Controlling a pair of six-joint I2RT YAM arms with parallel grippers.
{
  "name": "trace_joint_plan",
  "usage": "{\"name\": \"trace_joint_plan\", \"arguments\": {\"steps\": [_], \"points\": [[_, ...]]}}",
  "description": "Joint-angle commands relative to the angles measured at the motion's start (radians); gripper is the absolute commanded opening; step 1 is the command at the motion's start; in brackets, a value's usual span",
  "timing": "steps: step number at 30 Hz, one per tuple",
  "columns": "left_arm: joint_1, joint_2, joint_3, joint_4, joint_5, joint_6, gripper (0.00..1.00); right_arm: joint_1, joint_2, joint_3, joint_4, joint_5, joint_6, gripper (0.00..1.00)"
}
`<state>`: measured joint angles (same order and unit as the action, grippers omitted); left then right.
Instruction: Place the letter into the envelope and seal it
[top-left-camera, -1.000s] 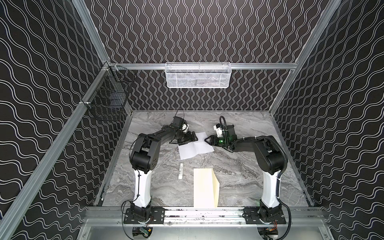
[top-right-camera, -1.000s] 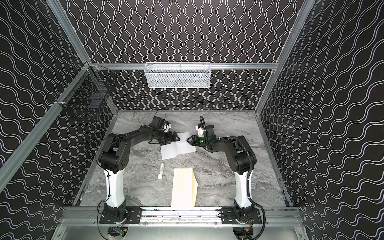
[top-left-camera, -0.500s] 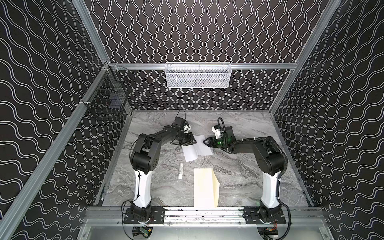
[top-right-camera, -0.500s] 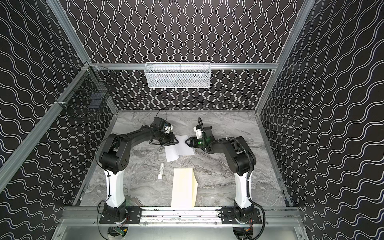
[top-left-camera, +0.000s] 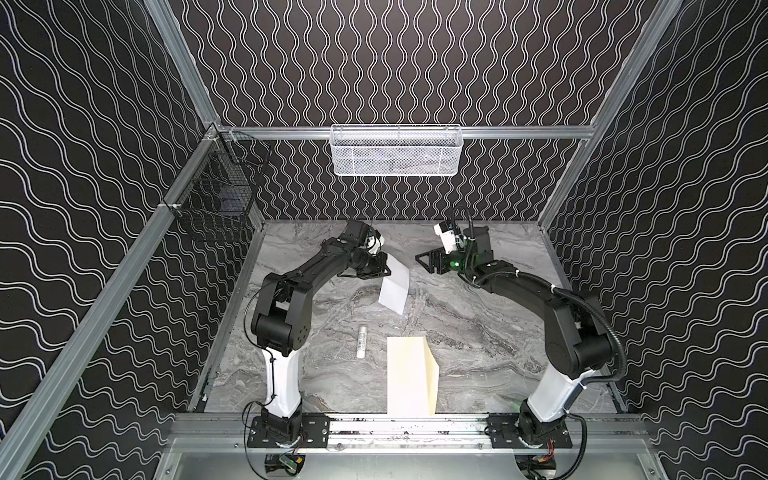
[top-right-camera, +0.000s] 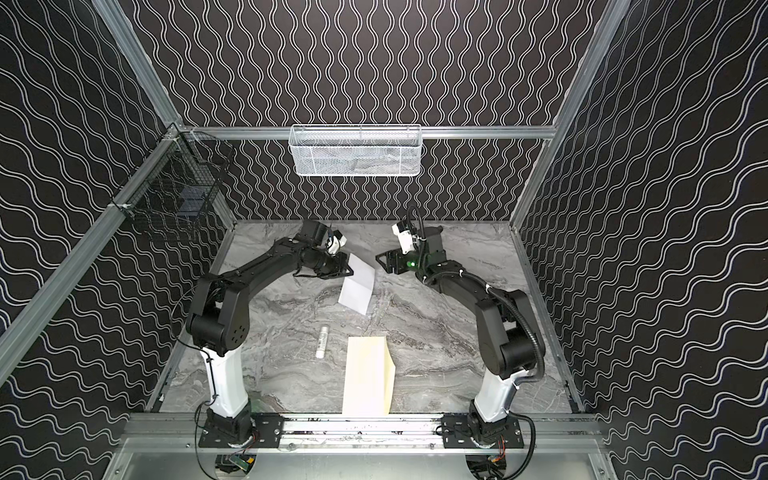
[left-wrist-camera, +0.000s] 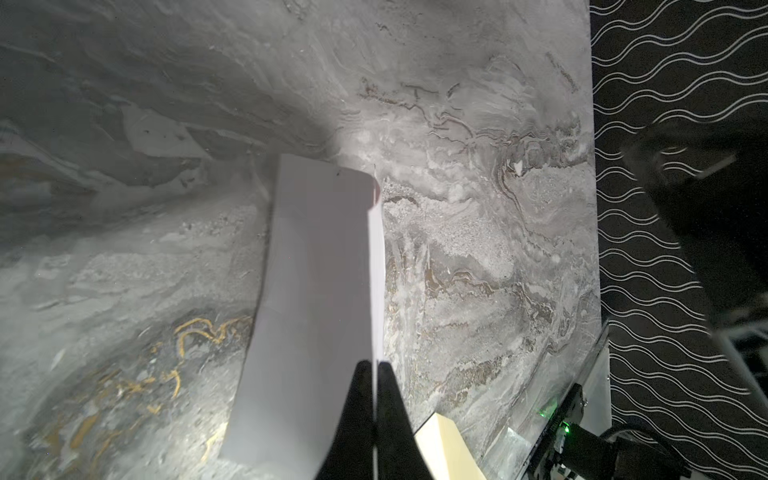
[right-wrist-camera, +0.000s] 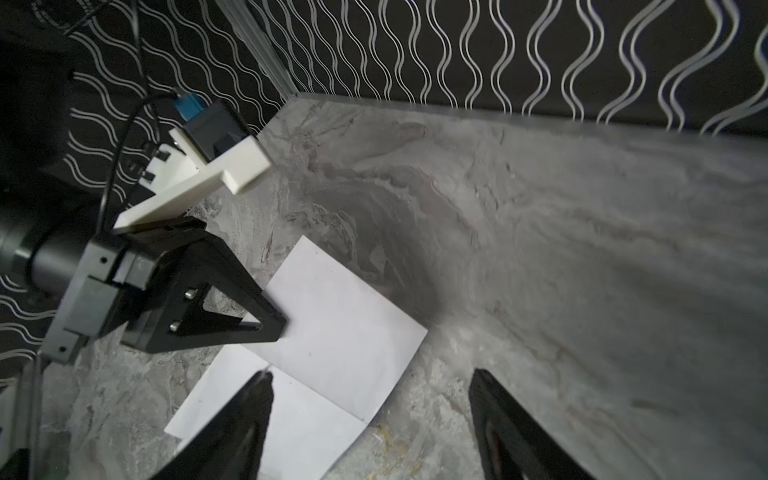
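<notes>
The white letter (top-left-camera: 395, 286) (top-right-camera: 358, 286) is bent along its crease, its lower half held up off the marble table. My left gripper (top-left-camera: 386, 270) (left-wrist-camera: 374, 363) is shut on the letter's edge; the sheet (left-wrist-camera: 316, 311) runs out from the closed jaws. My right gripper (top-left-camera: 420, 261) (right-wrist-camera: 372, 374) stands open just right of the letter (right-wrist-camera: 340, 332), nothing between its fingers. The right wrist view also shows the left gripper (right-wrist-camera: 274, 328) pinching the paper. The cream envelope (top-left-camera: 409, 374) (top-right-camera: 365, 374) lies flat near the front rail, its corner (left-wrist-camera: 444, 444) showing in the left wrist view.
A small white cylindrical stick (top-left-camera: 361, 341) (top-right-camera: 322, 342) lies left of the envelope. A white mesh basket (top-left-camera: 397, 151) hangs on the back rail and a black wire basket (top-left-camera: 216, 203) on the left rail. Patterned walls enclose the table.
The letter lay flat between both grippers; now the left gripper has shut on its edge and raised it into a fold. The right gripper has opened wider and moved up.
</notes>
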<state>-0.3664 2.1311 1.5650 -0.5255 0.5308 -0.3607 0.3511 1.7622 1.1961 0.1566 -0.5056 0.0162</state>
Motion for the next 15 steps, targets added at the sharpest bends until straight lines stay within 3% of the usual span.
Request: {"name": "trace_joint_plan", "arguments": {"steps": [1, 7, 15], "points": [[0.001, -0.031, 0.009, -0.040, -0.021, 0.097, 0.00, 0.001, -0.048, 0.017, 0.003, -0.098, -0.235, 0.78], [-0.008, -0.066, 0.015, -0.052, -0.015, 0.130, 0.00, 0.000, -0.176, -0.002, -0.080, -0.190, -0.436, 0.81], [-0.053, -0.139, 0.001, -0.078, -0.037, 0.231, 0.00, 0.001, -0.343, -0.110, -0.106, -0.236, -0.471, 0.82]]}}
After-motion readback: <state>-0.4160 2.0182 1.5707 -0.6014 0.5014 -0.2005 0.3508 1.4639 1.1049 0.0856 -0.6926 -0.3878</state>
